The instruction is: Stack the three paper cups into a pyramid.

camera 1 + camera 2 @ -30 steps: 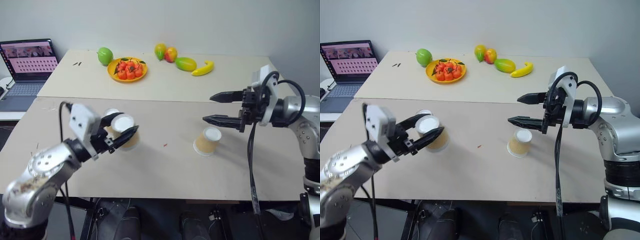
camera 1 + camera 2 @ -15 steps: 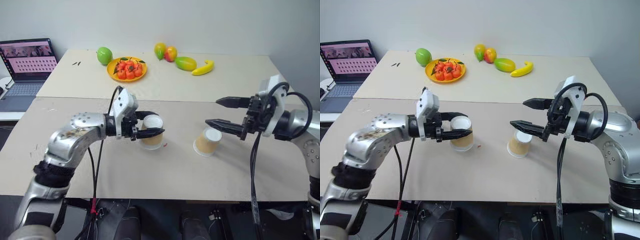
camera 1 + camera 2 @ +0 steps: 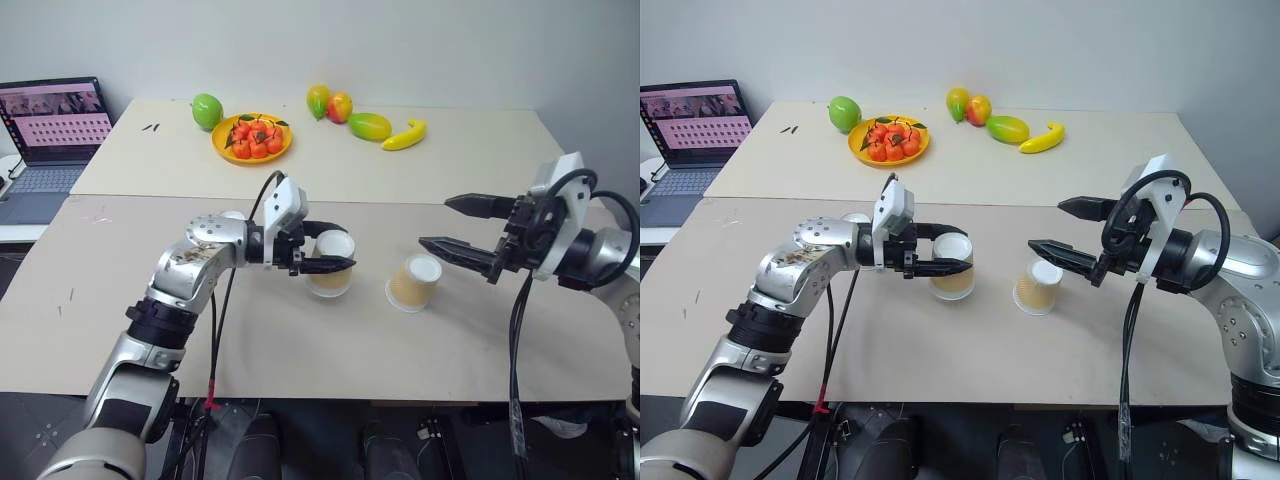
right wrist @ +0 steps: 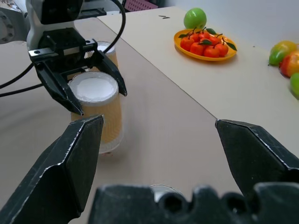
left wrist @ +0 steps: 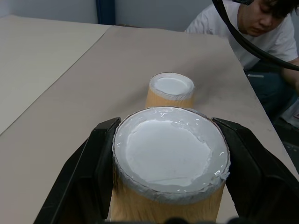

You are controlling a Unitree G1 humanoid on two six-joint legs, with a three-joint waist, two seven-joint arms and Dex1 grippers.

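Note:
Three paper cups stand with their white flat ends up. My left gripper [image 3: 338, 250] is shut on one paper cup [image 3: 331, 270], its fingers [image 5: 100, 154] clasping both sides near the top. Whether this cup's rim touches the table I cannot tell. A second cup [image 3: 413, 282] stands just to its right on the near table. Behind my left arm, the third cup [image 4: 108, 51] peeks out. My right gripper [image 3: 435, 222] hovers open just right of and above the second cup, pointing at it, with nothing between its fingers [image 4: 77, 154].
The far table holds an orange plate [image 3: 251, 152] of small red fruits, a green apple [image 3: 206, 110], mangoes [image 3: 371, 126] and a banana [image 3: 405, 135]. A laptop [image 3: 50, 135] sits at the far left. A person [image 5: 261, 28] sits beyond the table's right end.
My left gripper has carried its cup to the right, away from the third cup, to a spot close beside the second cup. The right gripper has drawn back slightly and stays open.

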